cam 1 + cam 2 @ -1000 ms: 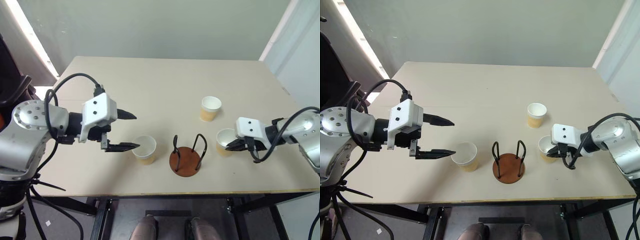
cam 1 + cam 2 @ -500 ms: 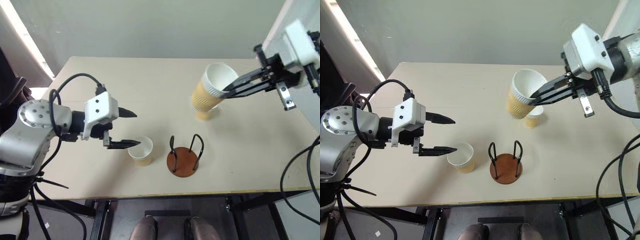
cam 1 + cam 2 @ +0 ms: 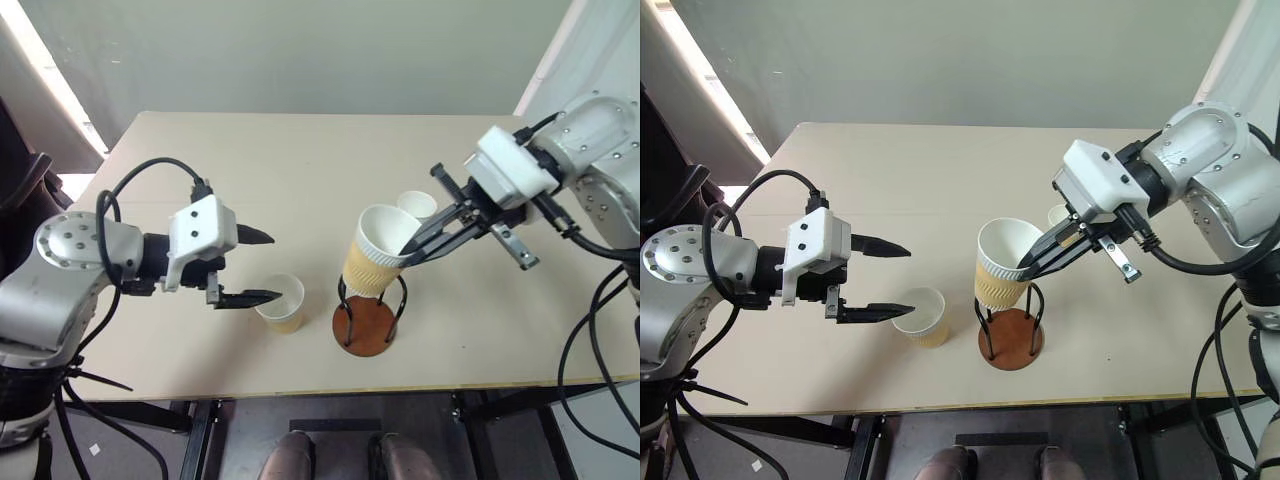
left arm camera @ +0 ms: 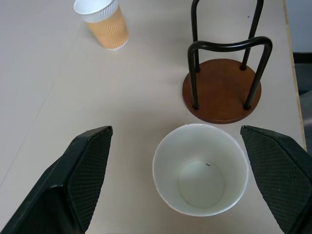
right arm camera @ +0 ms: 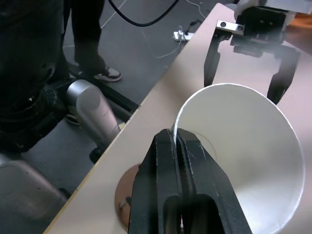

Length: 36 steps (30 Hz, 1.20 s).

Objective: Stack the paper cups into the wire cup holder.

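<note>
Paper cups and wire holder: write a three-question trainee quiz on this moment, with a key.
1. True or false: the wire cup holder already has a cup seated on its base.
2. Which hand pinches a cup's rim? A) left hand B) right hand
3. Fill in: the left hand's fingers stand ___ on either side of the table cup.

Key: 1 false, since the held cup hangs tilted above the loops; 2 B; 3 open.

ribbed tan-and-white paper cups [image 3: 377, 254], reddish-brown round wooden disc base [image 3: 365, 327] with black wire loops, pale beige tabletop [image 3: 300, 170]
</note>
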Motion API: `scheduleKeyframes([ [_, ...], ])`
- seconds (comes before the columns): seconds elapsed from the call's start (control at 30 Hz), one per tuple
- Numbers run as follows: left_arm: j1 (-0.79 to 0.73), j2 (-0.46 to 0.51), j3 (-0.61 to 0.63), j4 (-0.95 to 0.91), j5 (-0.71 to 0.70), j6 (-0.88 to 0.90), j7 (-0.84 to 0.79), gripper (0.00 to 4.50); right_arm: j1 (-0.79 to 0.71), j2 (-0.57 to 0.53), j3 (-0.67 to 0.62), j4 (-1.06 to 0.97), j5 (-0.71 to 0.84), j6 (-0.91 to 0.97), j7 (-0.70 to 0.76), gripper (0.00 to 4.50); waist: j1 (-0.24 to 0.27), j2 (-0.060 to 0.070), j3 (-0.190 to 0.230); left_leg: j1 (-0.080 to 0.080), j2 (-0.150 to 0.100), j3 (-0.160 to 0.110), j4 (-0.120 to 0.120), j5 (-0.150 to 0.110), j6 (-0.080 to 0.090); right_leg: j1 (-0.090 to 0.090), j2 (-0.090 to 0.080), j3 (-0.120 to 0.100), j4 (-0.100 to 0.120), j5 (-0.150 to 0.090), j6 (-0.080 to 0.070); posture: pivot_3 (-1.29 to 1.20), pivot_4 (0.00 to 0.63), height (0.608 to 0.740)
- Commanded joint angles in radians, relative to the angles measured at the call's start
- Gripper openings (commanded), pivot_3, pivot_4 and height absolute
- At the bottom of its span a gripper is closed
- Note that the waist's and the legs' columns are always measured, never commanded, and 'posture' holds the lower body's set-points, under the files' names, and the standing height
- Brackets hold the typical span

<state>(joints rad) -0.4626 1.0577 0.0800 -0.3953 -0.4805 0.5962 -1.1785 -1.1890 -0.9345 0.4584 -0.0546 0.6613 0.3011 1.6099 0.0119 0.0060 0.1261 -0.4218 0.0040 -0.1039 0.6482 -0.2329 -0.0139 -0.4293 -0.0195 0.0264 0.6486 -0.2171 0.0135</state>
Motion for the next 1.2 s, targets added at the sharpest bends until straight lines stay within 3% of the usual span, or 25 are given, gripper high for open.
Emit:
scheduleKeyframes([
  [0.03, -0.004, 0.014, 0.034, -0.033, -0.018, 0.017, 0.019, 4.50, 0.000, 0.002, 0.013, 0.011, -0.034, -0.020, 0.004, 0.02, 0.000, 0.000, 0.000, 0.000, 0.000, 0.000, 0.000, 0.000, 0.000, 0.000, 0.000, 0.000, 0.000, 0.000, 0.000, 0.00, 0.150, 0.740],
  [0.67, -0.016, 0.045, 0.034, -0.074, -0.046, 0.080, 0.068, 4.50, 0.014, -0.026, 0.149, 0.041, -0.151, -0.165, 0.004, 0.02, -0.001, 0.000, 0.000, 0.001, 0.001, 0.000, -0.001, 0.001, -0.001, 0.000, 0.000, -0.001, 0.002, 0.000, -0.003, 0.00, 0.150, 0.740],
  [0.8, -0.020, 0.042, 0.027, -0.073, -0.043, 0.080, 0.072, 4.50, 0.015, -0.021, 0.150, 0.044, -0.157, -0.167, 0.004, 0.85, -0.001, 0.000, 0.000, 0.001, 0.001, 0.000, -0.001, 0.001, -0.001, 0.000, 0.000, -0.001, 0.002, 0.000, -0.002, 0.00, 0.150, 0.740],
  [1.03, -0.059, 0.015, -0.005, -0.045, -0.021, 0.058, 0.092, 4.50, 0.002, -0.032, 0.133, 0.086, -0.186, -0.197, 0.004, 3.19, -0.001, 0.000, 0.000, 0.001, 0.001, 0.000, -0.001, 0.001, -0.001, 0.000, 0.000, -0.001, 0.002, 0.000, -0.002, 0.00, 0.150, 0.740],
  [1.2, -0.188, -0.111, -0.115, 0.047, 0.112, 0.021, 0.231, 4.50, -0.087, 0.087, 0.068, 0.430, -0.401, -0.262, -0.084, 3.19, 0.000, 0.000, 0.000, 0.003, 0.001, 0.000, 0.000, 0.002, -0.001, 0.001, 0.000, -0.001, 0.004, 0.001, -0.005, 0.00, 0.150, 0.740],
])
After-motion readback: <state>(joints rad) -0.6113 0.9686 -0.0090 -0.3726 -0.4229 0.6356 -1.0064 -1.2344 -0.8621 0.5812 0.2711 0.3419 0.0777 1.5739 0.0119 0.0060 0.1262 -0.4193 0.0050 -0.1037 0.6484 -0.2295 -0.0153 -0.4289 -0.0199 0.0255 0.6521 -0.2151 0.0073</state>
